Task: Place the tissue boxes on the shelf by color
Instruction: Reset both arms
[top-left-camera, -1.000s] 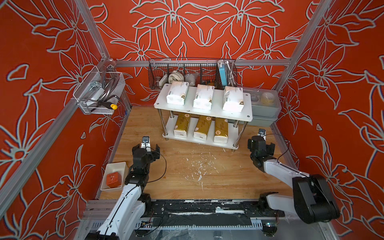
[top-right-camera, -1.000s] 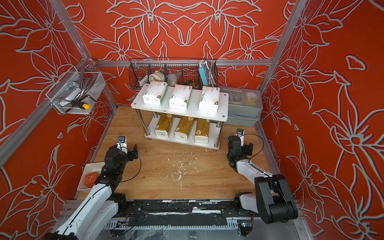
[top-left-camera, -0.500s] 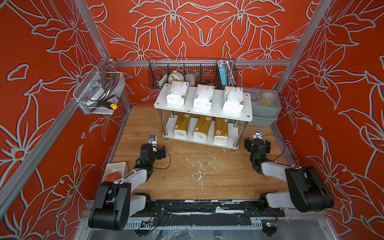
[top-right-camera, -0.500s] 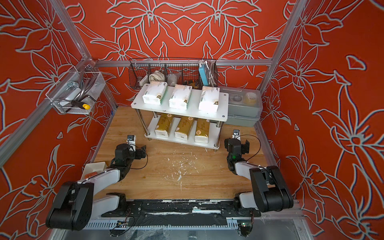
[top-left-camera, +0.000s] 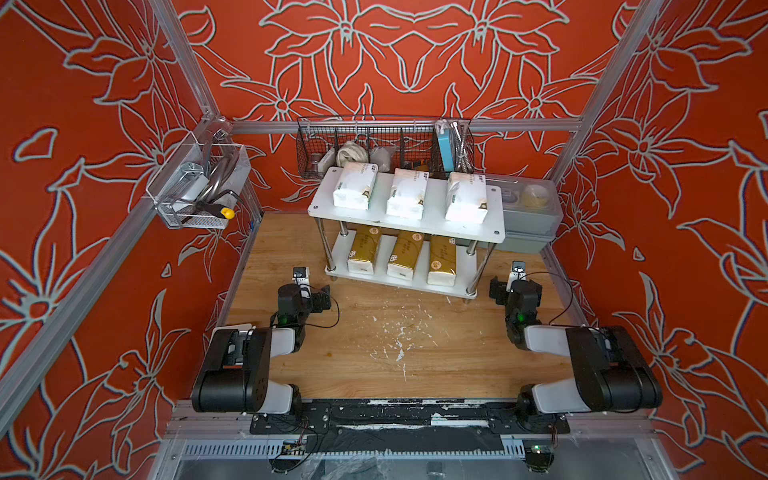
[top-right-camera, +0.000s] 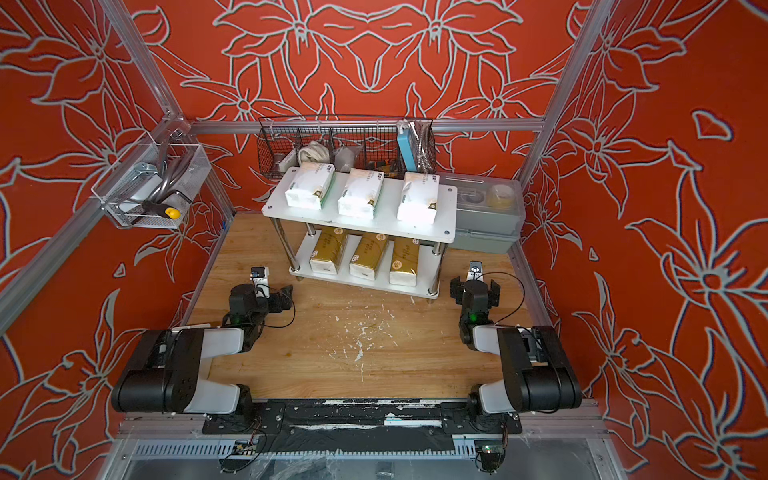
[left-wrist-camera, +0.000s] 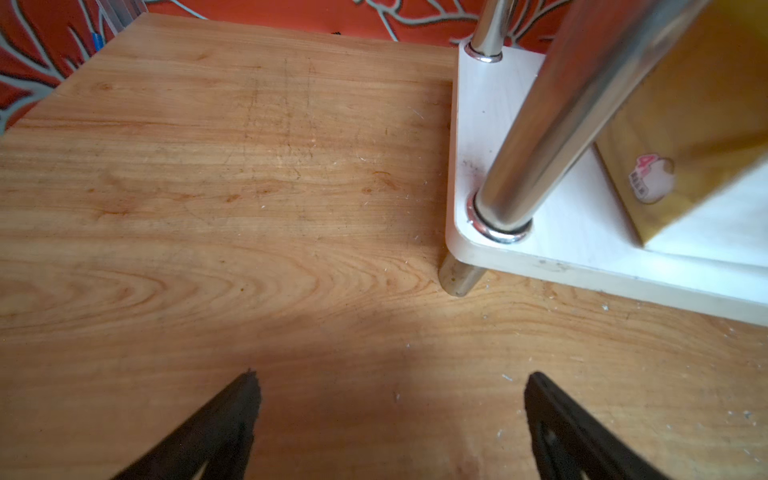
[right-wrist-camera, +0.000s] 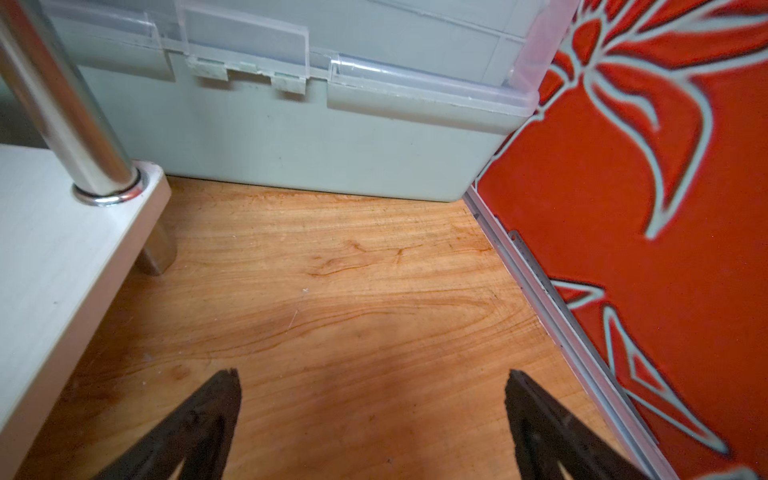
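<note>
Shelf (top-left-camera: 407, 226), far centre of table (top-left-camera: 374, 374): upper board, three white tissue boxes (top-left-camera: 406, 193); lower board, three gold tissue boxes (top-left-camera: 405, 253). Wire basket (top-left-camera: 386, 137), far wall: coiled cord, blue pack. Left tool (left-wrist-camera: 392, 376), right tool (right-wrist-camera: 372, 374): both open, empty, beside the shelf's near corners.

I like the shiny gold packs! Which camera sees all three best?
Both top views: all three gold packs lie side by side on the shelf's lower board. The left wrist view catches only one pack's end; the right wrist view shows none.
</note>
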